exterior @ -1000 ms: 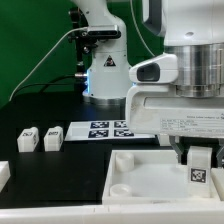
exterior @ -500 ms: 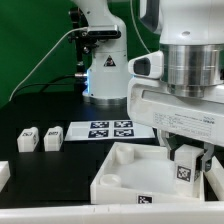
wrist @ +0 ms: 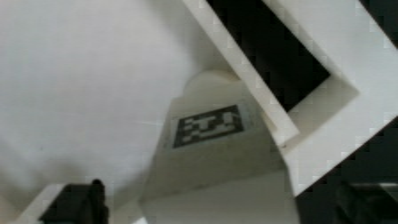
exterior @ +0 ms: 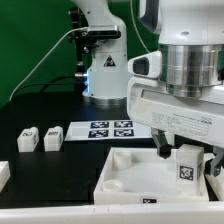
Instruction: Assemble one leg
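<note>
My gripper [exterior: 190, 163] is open around the leg [exterior: 187, 170], a small white square block whose black-and-white tag faces the camera. The leg stands upright in the corner of the large white tray [exterior: 120, 180] on the exterior view's right. In the wrist view the leg [wrist: 210, 128] fills the middle, tag showing, with a dark finger [wrist: 80, 202] on one side and another on the other side. The leg's lower end is hidden by the tray wall.
Two more small white tagged blocks [exterior: 27, 139] [exterior: 52, 137] stand on the dark table at the exterior view's left. The marker board [exterior: 110, 130] lies behind the tray. A white part [exterior: 3, 172] pokes in at the left edge. The arm's base [exterior: 103, 70] stands behind.
The gripper with the leg has shifted slightly to the exterior view's left and turned markedly. The tray has slid and turned, so its tagged near wall now shows.
</note>
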`<act>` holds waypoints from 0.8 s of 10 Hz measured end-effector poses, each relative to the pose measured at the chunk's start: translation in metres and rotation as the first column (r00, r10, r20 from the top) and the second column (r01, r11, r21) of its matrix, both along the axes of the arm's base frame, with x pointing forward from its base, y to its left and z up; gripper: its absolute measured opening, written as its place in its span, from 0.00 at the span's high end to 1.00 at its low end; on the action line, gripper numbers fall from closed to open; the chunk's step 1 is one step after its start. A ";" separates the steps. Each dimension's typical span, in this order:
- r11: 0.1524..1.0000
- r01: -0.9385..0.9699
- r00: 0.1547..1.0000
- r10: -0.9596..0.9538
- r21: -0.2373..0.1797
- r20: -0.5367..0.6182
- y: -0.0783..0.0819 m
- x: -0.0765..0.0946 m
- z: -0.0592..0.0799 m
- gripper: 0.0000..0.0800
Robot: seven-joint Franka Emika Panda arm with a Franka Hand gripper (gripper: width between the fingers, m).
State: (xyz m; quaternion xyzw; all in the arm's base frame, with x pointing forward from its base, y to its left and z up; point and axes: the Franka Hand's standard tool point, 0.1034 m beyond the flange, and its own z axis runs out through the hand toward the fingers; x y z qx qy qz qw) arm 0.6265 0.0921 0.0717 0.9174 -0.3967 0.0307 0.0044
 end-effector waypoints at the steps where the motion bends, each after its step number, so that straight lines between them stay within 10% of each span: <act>1: 1.000 -0.010 1.000 0.010 0.003 0.006 0.000 -0.003 0.004 0.19; 8: 1.000 -0.008 1.000 0.008 0.015 0.022 0.001 -0.005 0.017 0.19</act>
